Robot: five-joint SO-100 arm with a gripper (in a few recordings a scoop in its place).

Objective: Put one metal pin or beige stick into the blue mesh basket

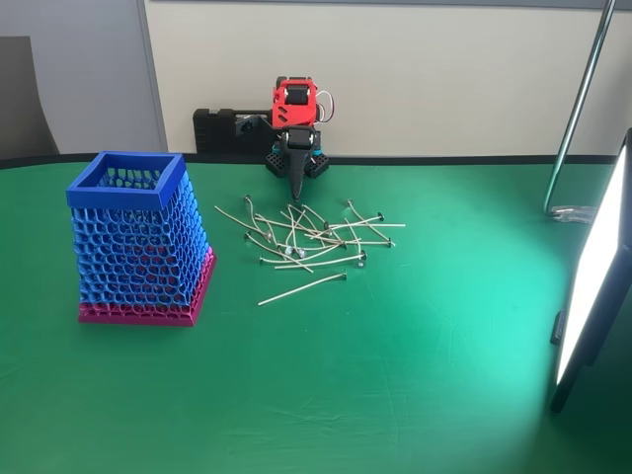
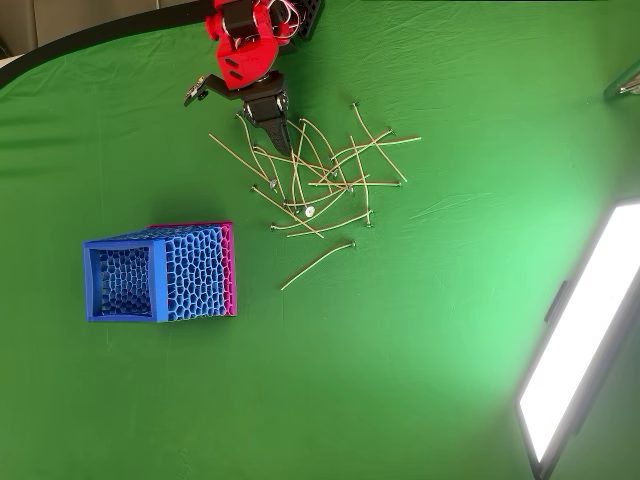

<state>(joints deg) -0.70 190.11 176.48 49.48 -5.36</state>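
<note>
Tall blue plastic honeycomb-mesh basket (image 1: 138,237) with a solid square rim, flaring downward to a magenta mesh base band, standing upright on the green cloth-covered tabletop (image 1: 395,375), at the left in the fixed view; seen from above (image 2: 160,272) with the open square mouth facing up and nothing visible inside. Just right of it, apart from its base, a loose scatter of thin pale beige sticks (image 1: 311,235), slender and many of them curved, many tipped with small dark or metallic heads, crossed over one another in a flat tangle (image 2: 315,180). One stick (image 1: 301,287) lying alone (image 2: 318,262) in front of the heap, nearest the basket. Behind the heap, red and black arm folded low, its dark tapered tool (image 1: 295,186) pointing down at the far edge of the pile, close above the cloth; from overhead (image 2: 275,130) narrowing to a point over the nearest sticks. Fingers look pressed close together, holding nothing visible. Smooth, faintly wrinkled cloth. At the right edge, a bright flat light panel (image 1: 592,286) in a dark frame, and a shiny metal pole (image 1: 583,99).
</note>
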